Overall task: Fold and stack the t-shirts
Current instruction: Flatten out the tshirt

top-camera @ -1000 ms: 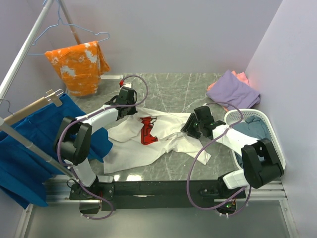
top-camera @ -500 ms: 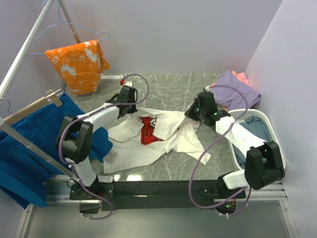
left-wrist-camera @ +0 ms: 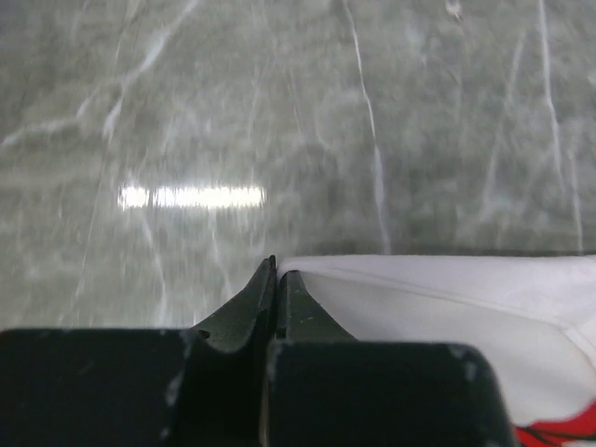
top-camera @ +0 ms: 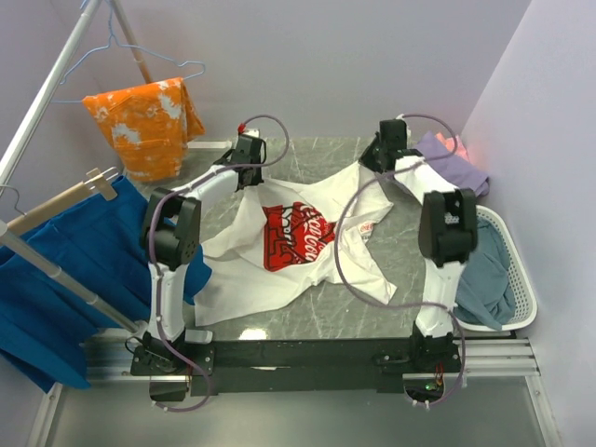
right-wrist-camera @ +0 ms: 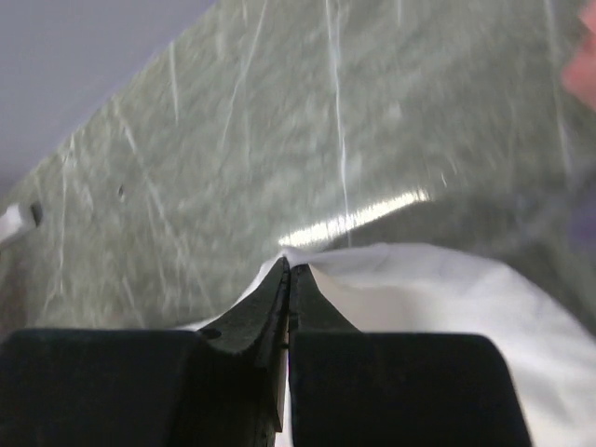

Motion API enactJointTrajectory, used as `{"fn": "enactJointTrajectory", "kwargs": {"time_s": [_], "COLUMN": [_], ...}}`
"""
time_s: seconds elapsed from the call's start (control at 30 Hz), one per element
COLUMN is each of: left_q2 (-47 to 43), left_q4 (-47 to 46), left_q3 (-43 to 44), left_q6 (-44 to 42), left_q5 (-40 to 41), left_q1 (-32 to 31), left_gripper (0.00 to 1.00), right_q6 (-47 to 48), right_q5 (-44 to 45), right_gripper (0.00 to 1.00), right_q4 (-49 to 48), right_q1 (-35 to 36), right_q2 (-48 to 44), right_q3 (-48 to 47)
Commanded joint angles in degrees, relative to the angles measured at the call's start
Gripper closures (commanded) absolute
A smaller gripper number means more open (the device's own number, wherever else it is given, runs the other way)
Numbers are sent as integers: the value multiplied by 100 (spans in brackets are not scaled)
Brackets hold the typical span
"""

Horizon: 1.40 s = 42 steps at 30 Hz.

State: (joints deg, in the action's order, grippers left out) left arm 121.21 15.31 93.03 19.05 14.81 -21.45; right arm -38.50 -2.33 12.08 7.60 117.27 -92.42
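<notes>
Our left claw (left-wrist-camera: 277, 272) is pinched tight on one far corner of the white t-shirt (top-camera: 293, 237), and our right claw (right-wrist-camera: 288, 268) on the other. The shirt's far edge is held up off the worktop (top-camera: 317, 168), the rest lies rumpled on it. We judge both holds thin: pull too hard and an edge slips free, or cloth drags onto the purple tee (top-camera: 463, 175) nearby.

4 tees (1 white tee (top-camera: 312, 270) w/ red print, 1 purple tee (top-camera: 466, 172), 1 salmon-pink tee (top-camera: 456, 144), 1 grey-blue tee (top-camera: 484, 279)), 2 hung garments (1 orange garment (top-camera: 144, 116), 1 blue cloth (top-camera: 56, 270)), 1 basket (top-camera: 523, 265), 2 grippers (L gripper (left-wrist-camera: 277, 270), R gripper (right-wrist-camera: 287, 265)).
</notes>
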Motion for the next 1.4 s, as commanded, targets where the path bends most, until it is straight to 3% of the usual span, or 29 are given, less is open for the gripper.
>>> {"fn": "enactJointTrajectory", "kwargs": {"time_s": [0.0, 0.13, 0.17, 0.2, 0.27, 0.37, 0.53, 0.57, 0.63, 0.93, 1.23, 1.37], "left_q2": [622, 1228, 1334, 1518, 1573, 1039, -517, -693, -1063, -1609, -1407, -1381], "left_q4": [16, 77, 147, 226, 481, 114, -476, -563, -538, -836, -951, -863], "left_q3": [1108, 1909, 2094, 2435, 2719, 2239, 349, -97, -434, -1832, -2395, -2527], "left_q6": [-314, -490, -507, -499, -403, -261, 90, 203, 275, 1021, 1329, 1373], "left_q5": [-162, -443, -409, -356, -198, -110, -487, -557, -488, -1181, -1437, -1437], "left_q1": [352, 589, 659, 695, 817, 888, 827, 731, 512, -183, -403, -483], "left_gripper": [99, 98, 90, 74, 43, 23, 15, 15, 15, 16, 17, 17], "right_q6": [-175, -272, -272, -237, -193, 9, 615, 677, 844, 1152, 1582, 1627], "right_q5": [-66, -171, -145, -206, -399, -487, -1375, -1480, -2007, -2342, -1210, -656], "right_gripper": [100, 100, 93, 60, 57, 38, 33, 32, 32, 34, 36, 37], "right_q4": [137, 14, -177, -318, -556, -1116, -1243, -799, -724, -4, 1691, 2088], "right_q1": [-162, -285, -294, -329, -364, -338, 65, 154, 312, 981, 1183, 1200], "right_q2": [943, 1482, 1526, 1518, 1422, 747, -354, -398, -451, 58, 823, 456], "right_q3": [-1399, -2383, -2421, -2395, -2246, -1343, -102, -83, 83, 163, -557, -84]}}
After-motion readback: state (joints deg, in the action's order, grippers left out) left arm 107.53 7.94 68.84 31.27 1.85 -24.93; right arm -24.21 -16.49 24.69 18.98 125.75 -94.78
